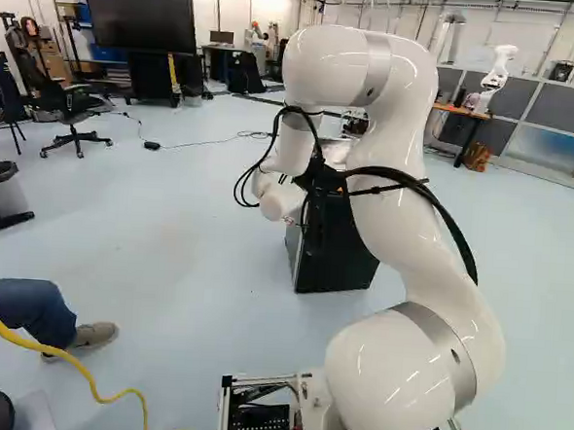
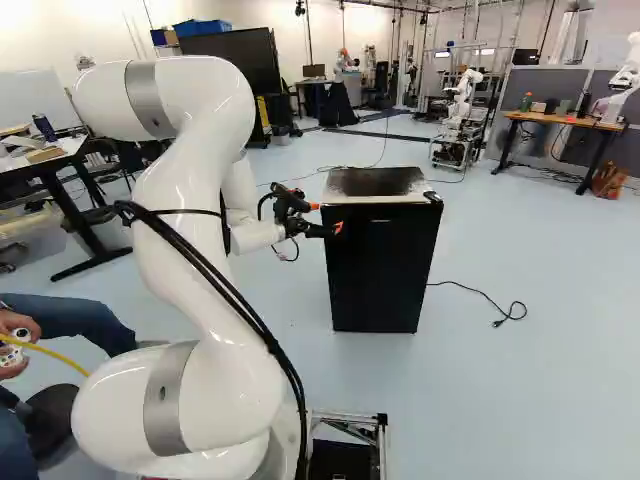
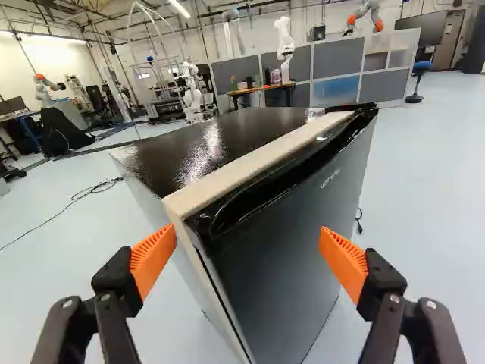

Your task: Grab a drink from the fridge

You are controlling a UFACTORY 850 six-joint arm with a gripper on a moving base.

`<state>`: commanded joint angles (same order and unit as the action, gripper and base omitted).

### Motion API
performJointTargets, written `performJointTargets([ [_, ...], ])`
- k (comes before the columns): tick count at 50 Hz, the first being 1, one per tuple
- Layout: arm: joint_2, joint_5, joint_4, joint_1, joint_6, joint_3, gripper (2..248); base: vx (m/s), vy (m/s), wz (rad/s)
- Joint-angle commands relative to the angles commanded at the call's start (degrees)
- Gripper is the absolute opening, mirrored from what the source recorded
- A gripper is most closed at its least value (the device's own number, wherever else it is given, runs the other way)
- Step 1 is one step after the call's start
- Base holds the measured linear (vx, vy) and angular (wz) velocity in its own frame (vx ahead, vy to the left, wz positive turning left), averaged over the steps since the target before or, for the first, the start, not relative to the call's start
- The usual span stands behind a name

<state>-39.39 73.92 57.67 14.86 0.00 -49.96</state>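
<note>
My gripper (image 2: 327,217) stands open at the upper left front edge of the black fridge (image 2: 380,275) in the right base view, with nothing gripped. In the wrist view the gripper (image 3: 246,254) has its orange pads wide apart, and the fridge's near upper corner lies ahead between them. The fridge door (image 3: 303,220) looks closed; a dark handle edge runs along its top. The arm partly covers the fridge (image 1: 333,262) in the left base view. No drink shows; the fridge's inside is hidden.
A cable (image 2: 480,287) lies on the floor beside the fridge. A person's hand (image 2: 15,340) holds a controller near the arm's left side, with a yellow cable (image 1: 83,370) there. Another robot (image 2: 460,105) and a wooden desk (image 2: 565,121) stand farther back.
</note>
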Motion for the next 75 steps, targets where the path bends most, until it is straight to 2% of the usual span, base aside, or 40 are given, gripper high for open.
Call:
performJointTargets([
  [38, 0.00, 0.00, 0.03, 0.00, 0.00, 0.00, 247, 0.000, 0.000, 0.000],
  [75, 0.00, 0.00, 1.53, 0.00, 0.00, 0.00, 247, 0.000, 0.000, 0.000],
])
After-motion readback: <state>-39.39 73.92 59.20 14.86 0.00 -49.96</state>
